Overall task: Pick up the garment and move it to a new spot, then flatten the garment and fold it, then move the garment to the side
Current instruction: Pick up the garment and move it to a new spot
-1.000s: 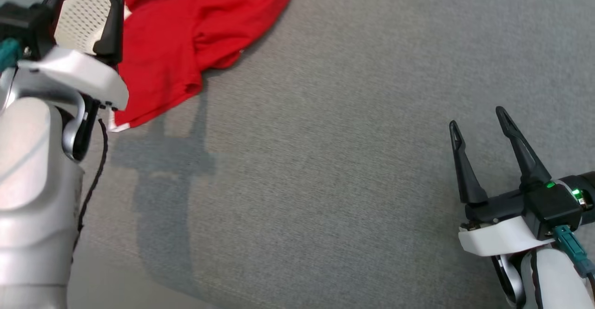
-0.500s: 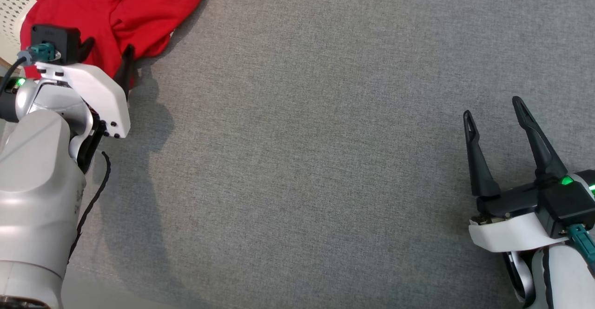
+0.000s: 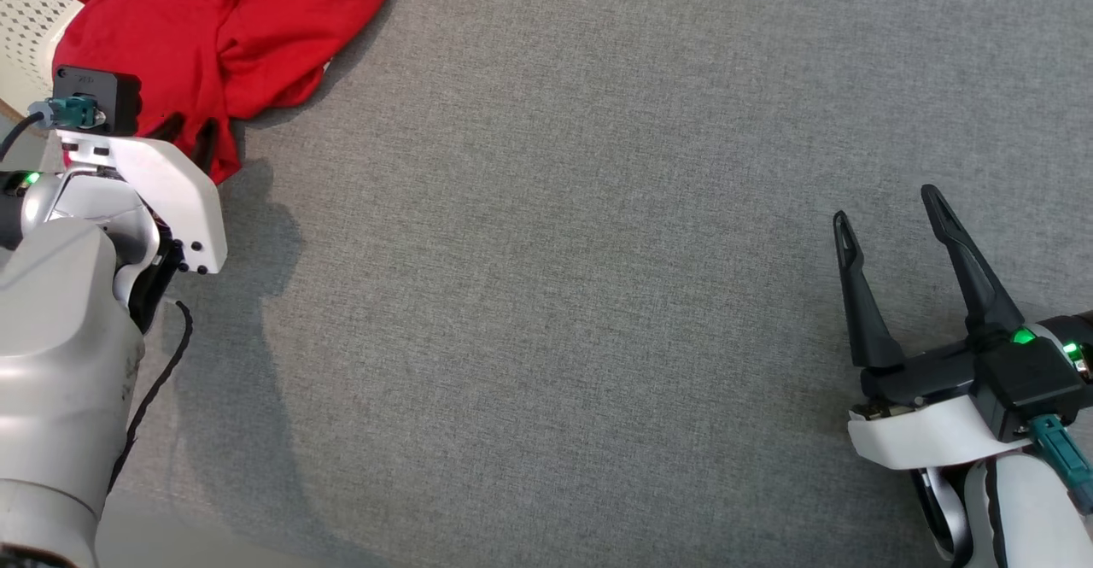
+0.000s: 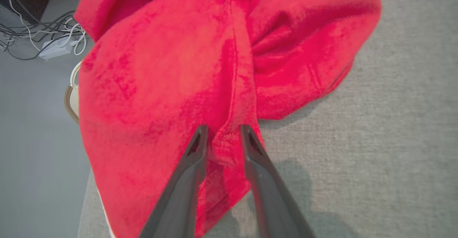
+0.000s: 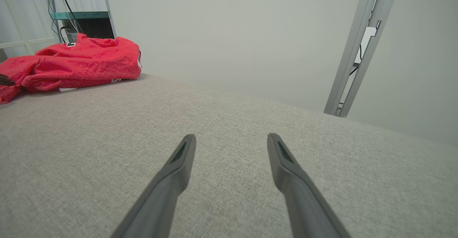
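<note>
The red garment (image 3: 213, 30) lies crumpled at the far left corner of the grey cloth-covered table (image 3: 555, 252). My left gripper (image 3: 189, 137) points down into its near edge. In the left wrist view the garment (image 4: 179, 69) has a raised seam fold running between my left gripper's (image 4: 223, 130) two fingers, which stand half closed astride it with a gap still between them. My right gripper (image 3: 886, 207) hovers open over bare table at the lower right, holding nothing. The right wrist view has the right gripper (image 5: 232, 137) low over the cloth, with the garment (image 5: 71, 66) far off to the left.
A white perforated basket (image 3: 26, 30) sits past the table's left edge, partly under the garment. Cables and a power strip (image 4: 46, 41) lie on the floor beyond. A metal frame post (image 5: 357, 52) and a shelf (image 5: 82, 16) stand behind the table.
The head camera has shifted. My left gripper has come down from above the basket onto the garment's edge, and its fingers have narrowed around a fold. The right gripper stays open.
</note>
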{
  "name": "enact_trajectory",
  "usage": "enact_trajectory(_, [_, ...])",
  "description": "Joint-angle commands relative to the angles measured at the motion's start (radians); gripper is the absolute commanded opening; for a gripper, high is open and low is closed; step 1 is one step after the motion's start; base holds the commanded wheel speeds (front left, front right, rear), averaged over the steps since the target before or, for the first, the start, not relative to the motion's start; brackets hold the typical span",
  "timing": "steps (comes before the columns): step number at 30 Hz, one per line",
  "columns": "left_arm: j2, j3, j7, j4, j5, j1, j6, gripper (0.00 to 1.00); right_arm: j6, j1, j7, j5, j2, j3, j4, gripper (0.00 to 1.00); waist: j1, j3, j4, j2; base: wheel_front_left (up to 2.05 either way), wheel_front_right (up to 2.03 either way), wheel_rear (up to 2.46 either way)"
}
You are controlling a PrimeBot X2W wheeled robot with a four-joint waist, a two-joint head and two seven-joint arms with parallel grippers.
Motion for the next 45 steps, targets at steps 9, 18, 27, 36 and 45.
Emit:
enact_trajectory(9, [0.01,-0.072,0.004,-0.015,-0.086,-0.001,0.0,0.0,0.0,-0.014,-0.005,0.01,-0.006,-0.014,0.004,1.0,0.0,-0.007,-0.009,0.0,0.0,0.0,0.0])
enact_trajectory(18, [0.1,-0.096,-0.038,-0.036,-0.111,-0.047,0.0,0.0,0.0,-0.011,-0.005,0.063,-0.006,-0.008,0.025,1.0,0.0,-0.095,-0.01,0.0,0.0,0.0,0.0])
enact_trajectory(27, [0.164,-0.146,-0.078,-0.133,-0.038,-0.118,0.013,0.0,0.0,0.013,-0.005,0.149,-0.006,-0.011,0.052,1.0,0.0,-0.238,-0.07,0.0,0.0,0.0,0.0])
enact_trajectory(36, [0.178,-0.252,-0.044,-0.367,0.041,-0.169,0.004,0.0,0.0,0.059,-0.005,0.202,-0.005,-0.043,0.06,1.0,0.0,-0.348,-0.18,0.0,0.0,0.0,0.0])
enact_trajectory(45, [0.176,-0.378,0.079,-0.698,0.009,-0.12,0.001,0.0,0.0,0.096,-0.005,0.227,-0.005,-0.056,0.06,1.0,0.0,-0.387,-0.31,0.0,0.0,0.0,0.0])
